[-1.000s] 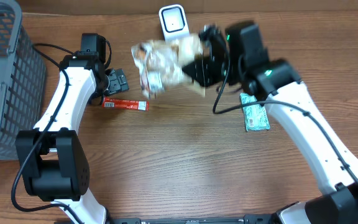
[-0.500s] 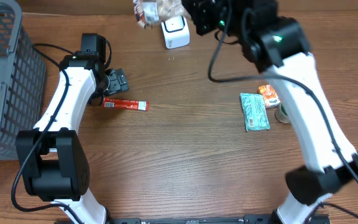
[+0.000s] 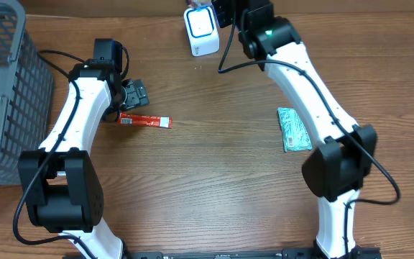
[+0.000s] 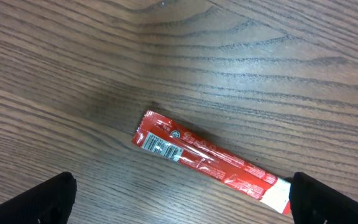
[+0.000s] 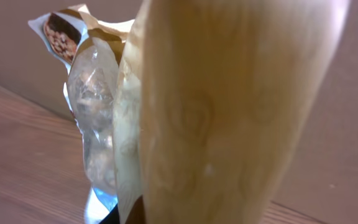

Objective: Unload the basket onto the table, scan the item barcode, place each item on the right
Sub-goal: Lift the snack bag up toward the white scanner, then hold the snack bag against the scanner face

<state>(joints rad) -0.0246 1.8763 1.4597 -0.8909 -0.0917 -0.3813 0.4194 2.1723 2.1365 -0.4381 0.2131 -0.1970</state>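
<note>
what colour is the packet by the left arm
Red packet, white end; best in left wrist view.

It looked like a mock shop checkout in a lab. A scanner (image 3: pixel 201 29) stood at the far edge of a wood surface (image 3: pixel 214 194), with a wire basket (image 3: pixel 27 79) at the left. The goods were a red packet (image 3: pixel 144 121), a green packet (image 3: pixel 294 129) and a bag (image 5: pixel 98 124) of snacks, between two robot arms (image 3: pixel 85 108).

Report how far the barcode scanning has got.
Done: the right claw has a snack bag lifted. In hand: it holds the bag near the white scanner; whether it registered is unclear. Left: the red stick packet below the open left claw and the green packet lie on the table.
</note>
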